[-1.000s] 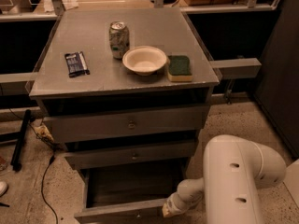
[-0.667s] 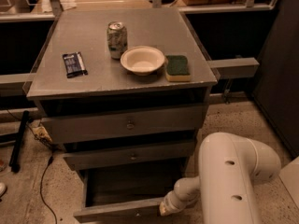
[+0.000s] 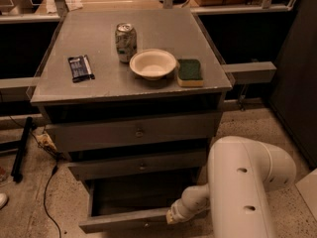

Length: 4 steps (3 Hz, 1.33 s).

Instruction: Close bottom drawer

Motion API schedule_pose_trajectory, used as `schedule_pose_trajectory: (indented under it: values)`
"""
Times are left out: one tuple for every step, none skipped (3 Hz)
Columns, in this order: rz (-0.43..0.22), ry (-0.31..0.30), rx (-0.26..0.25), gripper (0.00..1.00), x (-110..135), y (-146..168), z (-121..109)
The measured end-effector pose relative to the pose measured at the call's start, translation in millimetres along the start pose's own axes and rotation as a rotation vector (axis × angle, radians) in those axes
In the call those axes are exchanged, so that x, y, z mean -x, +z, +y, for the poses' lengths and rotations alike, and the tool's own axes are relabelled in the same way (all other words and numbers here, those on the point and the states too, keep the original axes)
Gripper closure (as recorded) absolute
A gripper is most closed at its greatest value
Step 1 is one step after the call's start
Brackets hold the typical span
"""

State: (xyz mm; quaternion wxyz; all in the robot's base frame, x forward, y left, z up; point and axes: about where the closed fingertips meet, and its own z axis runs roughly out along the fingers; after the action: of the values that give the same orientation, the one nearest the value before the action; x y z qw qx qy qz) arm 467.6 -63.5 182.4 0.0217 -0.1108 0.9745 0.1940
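Note:
The bottom drawer is the lowest of three grey drawers and stands pulled out, its dark boxy inside showing. Its flat grey front runs along the bottom of the view; its knob is visible. My white arm reaches down at the lower right. My gripper is at the arm's tip, right against the right end of the drawer front. Above it are the middle drawer front and the wider top drawer front, each with a small round knob.
On the cabinet top sit a soda can, a white bowl, a green sponge and a dark snack packet. A black cable lies on the floor at the left. A dark wall panel stands at the right.
The view has not shifted, and the cabinet sits in the same place. The arm and gripper stay at the right end of the drawer front, which appears pushed in a little.

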Motion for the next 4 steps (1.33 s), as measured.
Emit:
schedule_pose_trajectory:
  values:
    - [0.033,0.061,0.001,1.00,-29,-6,-22]
    - [0.045,0.050,0.004,1.00,-28,6,-18]
    - [0.033,0.022,0.026,1.00,-3,27,-5]
    - [0.023,0.018,0.030,1.00,2,30,-1]
